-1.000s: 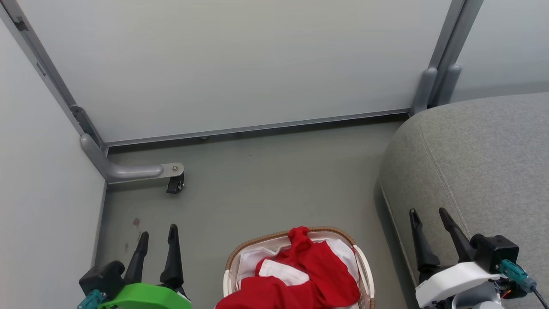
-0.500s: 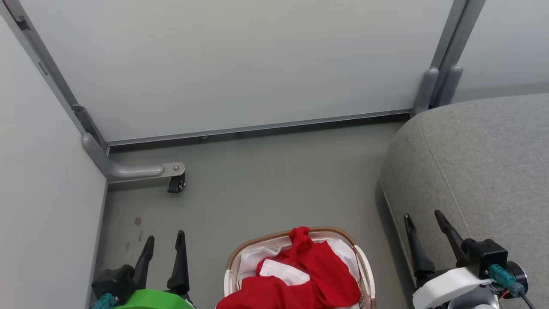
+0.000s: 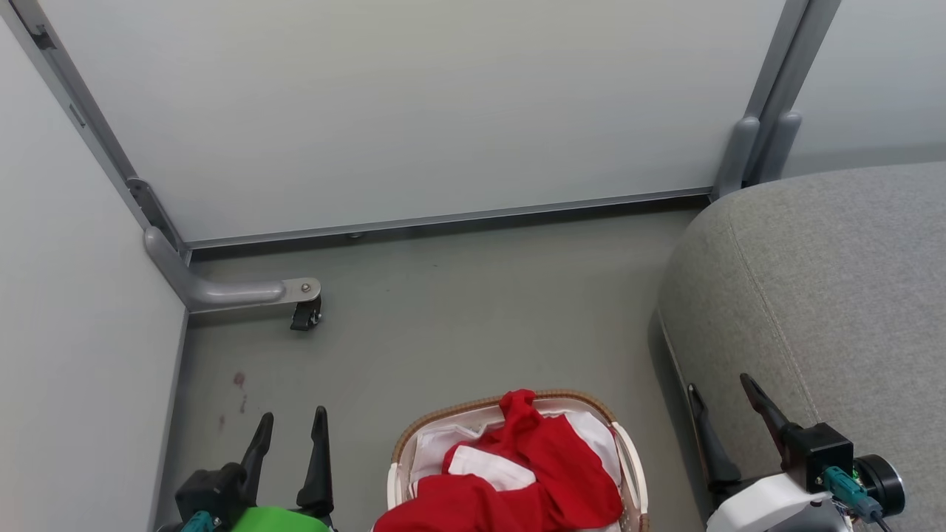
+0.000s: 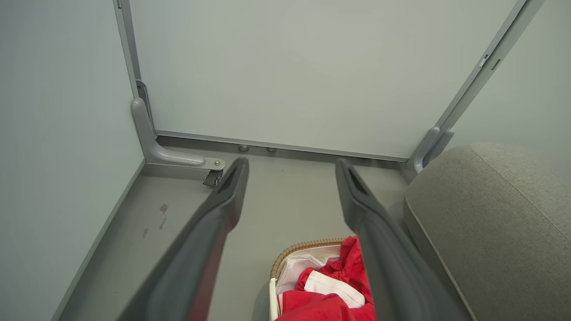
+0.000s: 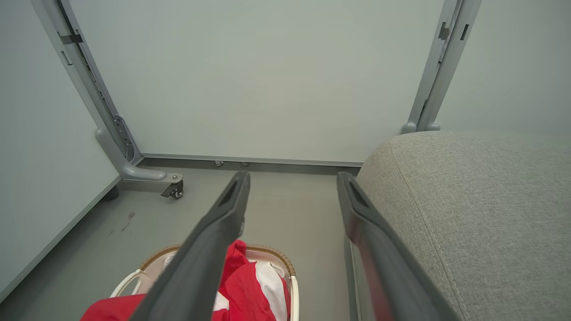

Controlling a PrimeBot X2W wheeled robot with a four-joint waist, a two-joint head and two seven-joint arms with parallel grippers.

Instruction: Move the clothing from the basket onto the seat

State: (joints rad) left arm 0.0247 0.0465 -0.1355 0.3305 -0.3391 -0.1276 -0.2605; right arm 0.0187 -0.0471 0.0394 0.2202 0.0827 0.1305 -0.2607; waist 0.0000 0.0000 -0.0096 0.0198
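Red clothing (image 3: 547, 462) with white trim is heaped in the white basket (image 3: 630, 454) with a brown woven rim, at the bottom middle of the head view. It also shows as clothing (image 4: 343, 278) in the basket (image 4: 285, 262) in the left wrist view, and as clothing (image 5: 243, 281) in the basket (image 5: 272, 255) in the right wrist view. The grey seat (image 3: 835, 295) fills the right side. My left gripper (image 3: 293, 421) stands open left of the basket, holding nothing. My right gripper (image 3: 718, 386) is open and empty, right of the basket, in front of the seat's edge.
Pale partition panels (image 3: 414, 111) close off the back and left. A grey panel foot with a black caster (image 3: 304, 314) juts onto the grey floor (image 3: 473, 318) at the left. Two grey posts (image 3: 754, 151) stand by the seat's far corner.
Both grippers have drawn back toward the bottom of the head view, the left one also shifting right toward the basket. Both stay open. The clothing has not moved.
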